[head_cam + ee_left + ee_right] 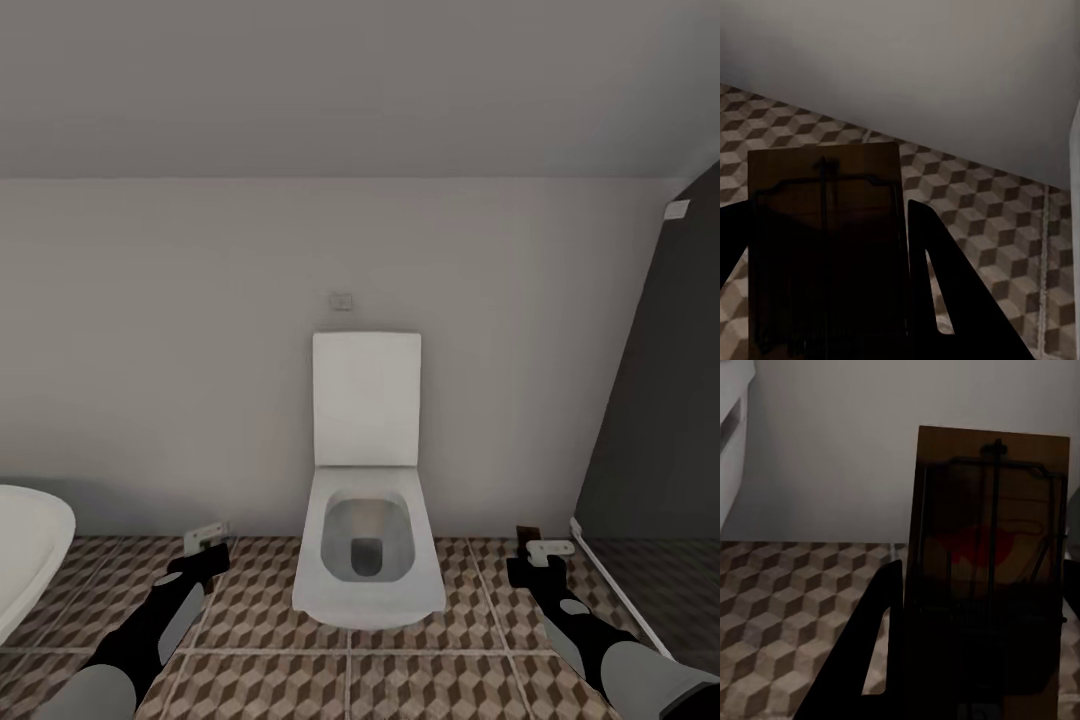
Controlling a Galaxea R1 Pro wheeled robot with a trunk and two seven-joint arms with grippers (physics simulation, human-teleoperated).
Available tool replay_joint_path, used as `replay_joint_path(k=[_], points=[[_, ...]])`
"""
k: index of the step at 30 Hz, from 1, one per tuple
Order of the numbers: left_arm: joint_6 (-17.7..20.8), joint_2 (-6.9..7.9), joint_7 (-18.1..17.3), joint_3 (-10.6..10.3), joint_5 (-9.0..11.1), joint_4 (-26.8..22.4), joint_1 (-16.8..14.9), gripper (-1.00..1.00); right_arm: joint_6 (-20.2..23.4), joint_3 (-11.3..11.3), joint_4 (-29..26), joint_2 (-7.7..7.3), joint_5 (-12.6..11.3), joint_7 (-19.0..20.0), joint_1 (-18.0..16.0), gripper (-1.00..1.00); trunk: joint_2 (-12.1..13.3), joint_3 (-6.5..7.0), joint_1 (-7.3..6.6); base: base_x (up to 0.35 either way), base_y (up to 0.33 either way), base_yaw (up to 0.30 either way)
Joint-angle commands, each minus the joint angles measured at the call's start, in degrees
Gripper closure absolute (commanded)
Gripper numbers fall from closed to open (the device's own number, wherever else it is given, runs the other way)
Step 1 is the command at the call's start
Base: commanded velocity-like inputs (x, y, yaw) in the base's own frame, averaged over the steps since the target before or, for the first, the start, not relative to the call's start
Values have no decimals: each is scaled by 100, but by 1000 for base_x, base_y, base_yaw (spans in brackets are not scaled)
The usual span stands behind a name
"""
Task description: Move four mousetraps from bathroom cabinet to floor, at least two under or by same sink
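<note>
My left gripper [208, 538] hangs low over the bathroom floor [262, 622], left of the toilet. The left wrist view shows it [825, 300] shut on a tan-brown mousetrap [825, 217], whose dark wire shows on the board. To the right of the toilet, my right gripper [546, 549] is shut on a second mousetrap [527, 533]. That board [990, 547] has dark wire and a red mark, and dark fingers [874, 645] flank it. The cabinet is out of view.
A white toilet [366, 560] with its lid up stands against the grey wall straight ahead. A curved white sink rim [28, 560] juts in at the left edge. A tall dark panel [660, 420] with a pale floor strip closes off the right side.
</note>
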Motion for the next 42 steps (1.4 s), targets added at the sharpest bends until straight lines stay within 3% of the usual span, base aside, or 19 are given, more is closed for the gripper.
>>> replay_joint_path(k=[1,26,42], points=[[22,10,66,-50,34,-12,-2,100,-16,46,0,-2,-57,20,-4,100,-44,-25,22,0,0,0],[-148,-3,83,-45,24,-12,-2,100,-16,55,0,-2,-48,15,-4,100,-1047,-473,571,55,0,0],[-154,3,83,-27,24,-12,-2,100,-16,49,0,-2,-48,18,-4,100,-1650,-765,903,170,0,0]])
